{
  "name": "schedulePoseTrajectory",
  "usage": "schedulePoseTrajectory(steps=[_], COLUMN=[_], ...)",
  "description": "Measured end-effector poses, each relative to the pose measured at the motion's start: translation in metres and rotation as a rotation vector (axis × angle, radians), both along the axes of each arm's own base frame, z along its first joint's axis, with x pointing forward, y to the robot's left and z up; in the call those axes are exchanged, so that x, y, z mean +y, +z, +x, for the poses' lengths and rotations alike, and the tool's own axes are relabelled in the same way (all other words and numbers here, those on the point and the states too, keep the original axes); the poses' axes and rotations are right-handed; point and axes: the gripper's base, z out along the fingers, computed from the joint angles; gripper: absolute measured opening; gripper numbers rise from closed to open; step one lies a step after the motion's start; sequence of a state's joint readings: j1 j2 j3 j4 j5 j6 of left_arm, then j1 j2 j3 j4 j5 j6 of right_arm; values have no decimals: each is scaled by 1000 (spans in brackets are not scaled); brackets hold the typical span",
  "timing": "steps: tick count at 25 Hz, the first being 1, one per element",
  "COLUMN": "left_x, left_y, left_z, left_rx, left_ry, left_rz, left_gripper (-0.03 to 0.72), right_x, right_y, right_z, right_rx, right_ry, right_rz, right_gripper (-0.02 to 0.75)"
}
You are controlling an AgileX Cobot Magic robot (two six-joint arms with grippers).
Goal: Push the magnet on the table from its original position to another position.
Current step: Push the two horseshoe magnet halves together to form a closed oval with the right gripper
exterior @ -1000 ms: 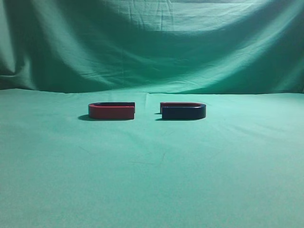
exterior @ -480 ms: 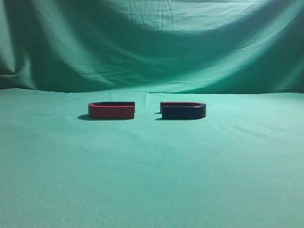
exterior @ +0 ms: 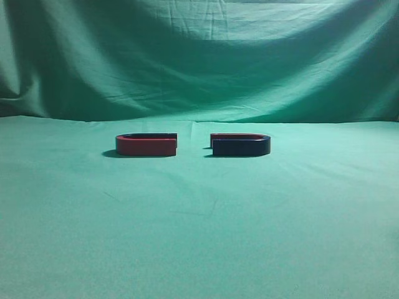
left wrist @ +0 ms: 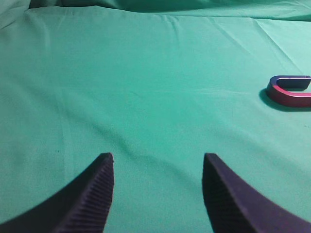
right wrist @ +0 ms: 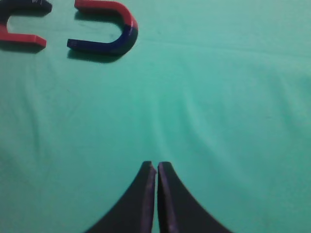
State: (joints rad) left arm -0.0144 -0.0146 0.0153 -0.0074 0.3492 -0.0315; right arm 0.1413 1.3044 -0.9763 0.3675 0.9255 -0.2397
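The magnet [exterior: 240,146], a flat horseshoe with a dark navy near side and a thin red far rim, lies on the green cloth table [exterior: 199,224] right of centre. It shows in the right wrist view [right wrist: 109,30] at the upper left, open end to the left. My right gripper [right wrist: 156,166] is shut and empty, well short of the magnet. My left gripper [left wrist: 158,158] is open and empty over bare cloth. Neither gripper shows in the exterior view.
A like horseshoe magnet with a red outer side [exterior: 146,145] lies left of the task magnet, open ends facing, a small gap between them. It shows at the right edge of the left wrist view [left wrist: 290,91] and the top left of the right wrist view [right wrist: 22,22].
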Motion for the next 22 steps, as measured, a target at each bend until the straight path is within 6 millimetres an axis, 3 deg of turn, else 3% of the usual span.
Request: schedulePoseTrajectory(steps=[5,13,17,22], left_x=[0,0,0,0], left_y=[0,0,0,0], left_z=[0,0,0,0], left_rx=[0,0,0,0], left_ry=[0,0,0,0], left_rz=[0,0,0,0], left_gripper=[372,372,372,372], right_x=[35,57,63,68], right_y=[-19,-60,-80,-102], right_z=[43,120,145,162], right_rx=[91,205,234,277], right_ry=[49,25,26,30], right_rz=[-13,-41,-46,-54], right_gripper=[0,0,0,0])
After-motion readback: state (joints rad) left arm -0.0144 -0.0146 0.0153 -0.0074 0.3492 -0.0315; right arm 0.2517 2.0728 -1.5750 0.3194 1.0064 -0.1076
